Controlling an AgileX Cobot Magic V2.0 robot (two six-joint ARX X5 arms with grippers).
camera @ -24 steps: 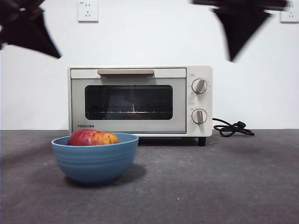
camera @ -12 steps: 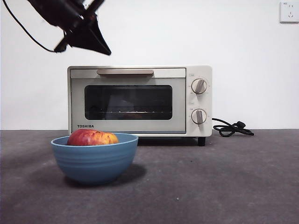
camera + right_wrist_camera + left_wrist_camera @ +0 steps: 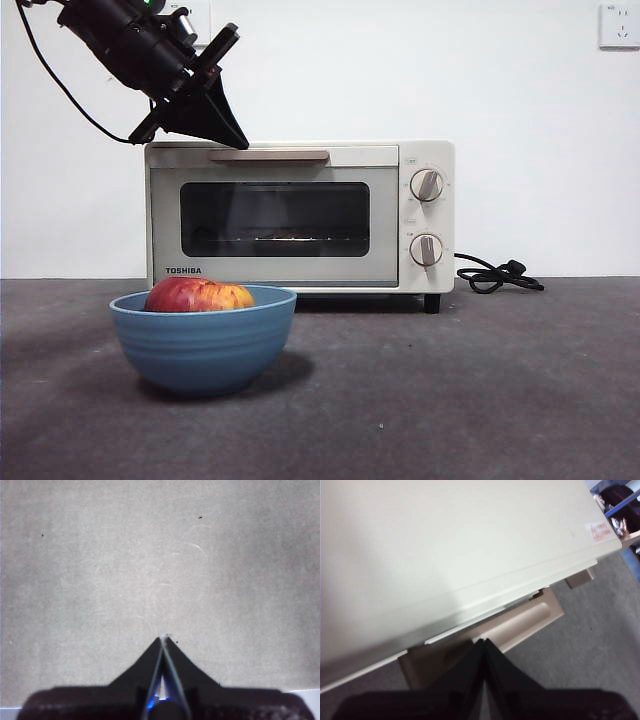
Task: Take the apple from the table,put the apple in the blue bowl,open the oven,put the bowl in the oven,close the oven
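1. Across the whole foreground runs the table [image 3: 480, 400], dark grey and mottled; its near edge is cut off by the front view.
2. At the back of the table stands the oven [image 3: 300, 215], its long axis running side to side and its dark glass door facing the camera, shut; the beige handle [image 3: 268, 155] lies level along the top of the door; two knobs [image 3: 427, 185] sit one above the other at the right end; a black cord [image 3: 495, 275] lies coiled on the table beside it; the inside is dim behind the glass and hard to make out.
3. Nearer the camera, in front of the oven's left half and apart from it, sits the blue bowl [image 3: 203, 340], upright, mouth up.
4. Inside the bowl lies the apple [image 3: 198, 296]; only its top shows above the rim, the rest is hidden by the bowl's wall.
5. Above the oven's top left corner hangs the left gripper [image 3: 240, 143], tilted down to the right, its jaws pressed together with nothing between them; its wrist view shows the tip [image 3: 484, 641] over the handle [image 3: 520, 625], contact unclear.
6. Over bare table hangs the right gripper [image 3: 164, 638], jaws together, holding nothing; it is out of the front view.
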